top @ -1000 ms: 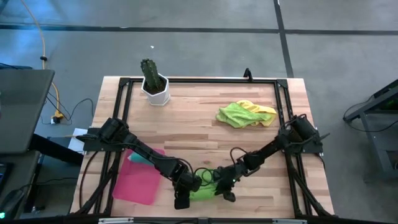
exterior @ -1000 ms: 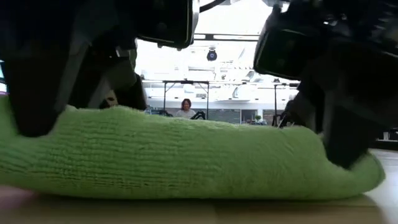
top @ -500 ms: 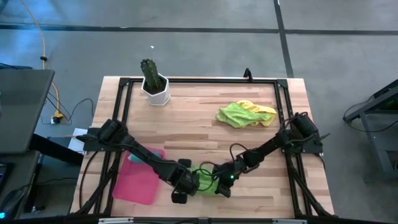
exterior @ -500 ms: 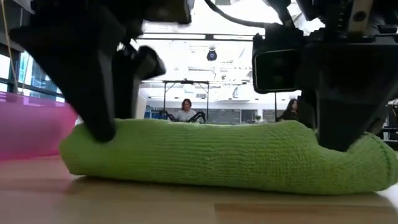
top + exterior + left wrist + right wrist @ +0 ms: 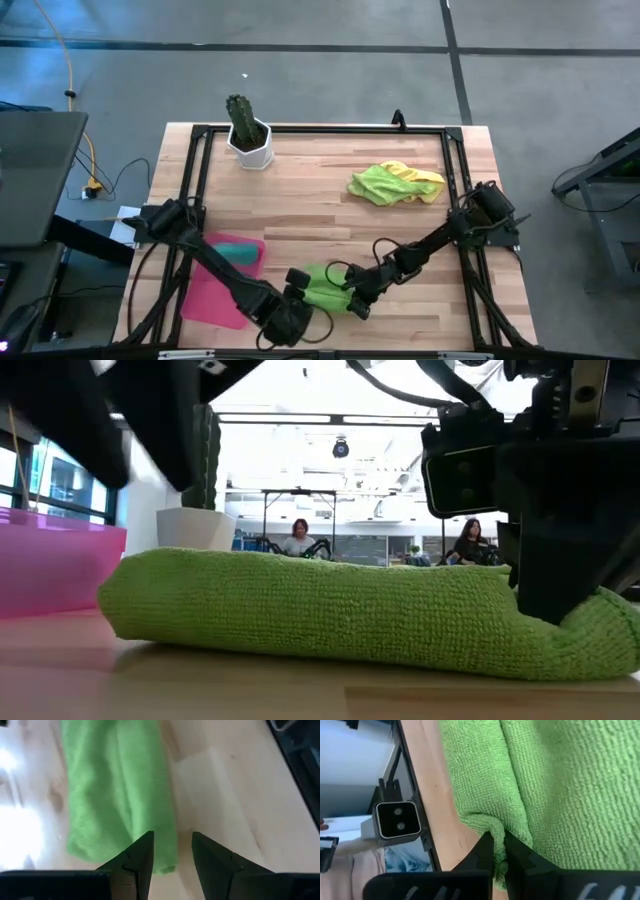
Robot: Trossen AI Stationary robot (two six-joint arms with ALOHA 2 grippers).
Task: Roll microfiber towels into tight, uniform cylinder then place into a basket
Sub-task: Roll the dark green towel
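A green microfiber towel [image 5: 325, 290], folded into a flat pad, lies on the wood near the table's front edge. My right gripper [image 5: 353, 303] is shut on the pad's right end. My left gripper [image 5: 172, 852] hangs open just above and clear of the pad's left end [image 5: 130, 600], with nothing between its fingers. The pink basket [image 5: 215, 295] sits to the left with a teal towel [image 5: 236, 251] rolled up in it. A lime green and a yellow towel [image 5: 395, 183] lie crumpled at the far right. My right gripper pinches a bunched fold of cloth [image 5: 496, 826] at the pad's right end between its two fingers. The fingers [image 5: 560, 570] come slanting down from the table's right. The pad lies flat on the table, its right end dented in at the fingers.
A white pot with a cactus [image 5: 248, 135] stands at the far left. A black frame [image 5: 320, 128] runs round the table's edges. Bare wood lies between the pad and the crumpled towels. People sit in the room beyond the table.
My left gripper has let go of the pad's left end and has risen off it, turning at the wrist. The pad has shifted a little toward the far edge. My right gripper has stayed shut on the pad's right end.
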